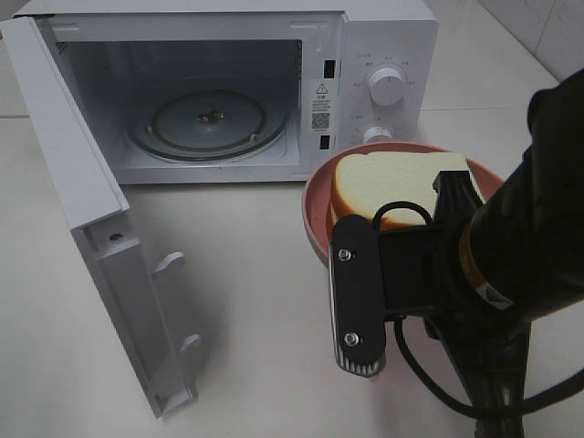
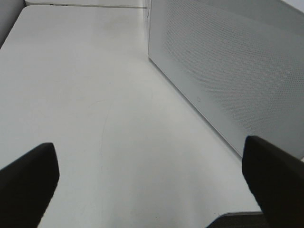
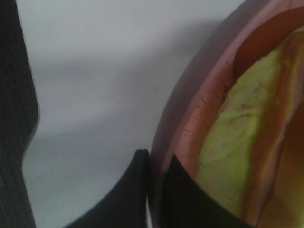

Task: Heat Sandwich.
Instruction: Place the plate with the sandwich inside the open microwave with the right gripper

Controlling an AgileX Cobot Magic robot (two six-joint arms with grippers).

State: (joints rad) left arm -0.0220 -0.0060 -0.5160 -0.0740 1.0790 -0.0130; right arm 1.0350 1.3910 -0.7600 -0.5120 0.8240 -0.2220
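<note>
At left, left gripper (image 2: 152, 190) is hanging wide open by door (image 2: 228, 71) | centre: microwave (image 1: 383, 36) is standing open | right: right gripper (image 3: 154, 185) is clamping plate (image 1: 313, 214) rim, sandwich (image 1: 392, 187) is lying on plate before microwave knobs (image 1: 390, 87)

One white microwave (image 1: 228, 91) is counted, with one door (image 1: 82, 182) and one glass turntable (image 1: 208, 123). Two knobs (image 1: 388, 87) (image 1: 376, 135) are counted on its panel, two latch hooks (image 1: 169, 263) (image 1: 189, 343) on the door and two slots (image 1: 326, 69) (image 1: 323, 142) in the frame. One pink plate (image 1: 315, 205) and one sandwich (image 1: 392, 187) are seen. Two grippers are counted: one left gripper (image 2: 152, 185) and one right gripper (image 3: 153, 187). One table (image 1: 255, 274) is counted.
</note>
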